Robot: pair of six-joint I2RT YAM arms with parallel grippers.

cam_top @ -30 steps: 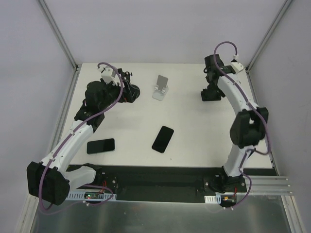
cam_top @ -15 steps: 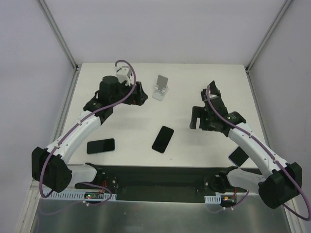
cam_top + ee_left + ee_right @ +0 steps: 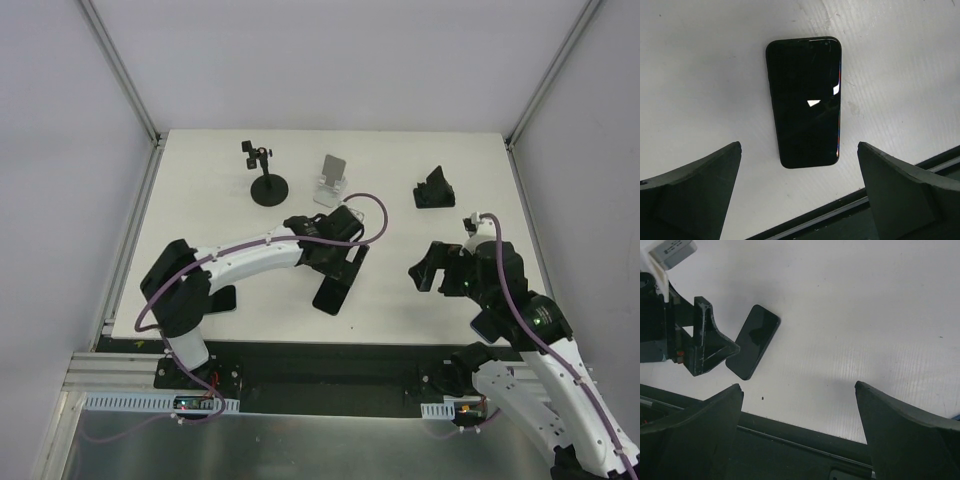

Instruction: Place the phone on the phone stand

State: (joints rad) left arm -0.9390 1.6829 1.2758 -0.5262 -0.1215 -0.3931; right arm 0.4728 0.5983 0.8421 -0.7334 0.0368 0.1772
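A black phone (image 3: 332, 294) lies flat on the white table near its front middle. It also shows in the left wrist view (image 3: 804, 102) and the right wrist view (image 3: 752, 341). My left gripper (image 3: 343, 264) is open and empty, hovering just above the phone's far end; in its wrist view the gripper (image 3: 799, 192) has the phone ahead of the wide-apart fingers. A silver phone stand (image 3: 333, 180) stands at the back middle. My right gripper (image 3: 432, 273) is open and empty to the right of the phone, above bare table (image 3: 799, 432).
A second black phone (image 3: 222, 297) lies at the front left, partly hidden by my left arm. A black round-base holder (image 3: 266, 186) stands left of the silver stand. A black wedge stand (image 3: 433, 190) is at the back right. The table's front edge rail (image 3: 850, 212) is close.
My left arm swung from the back left to the middle, its gripper now above the phone. My right arm pulled back from the back right to the front right.
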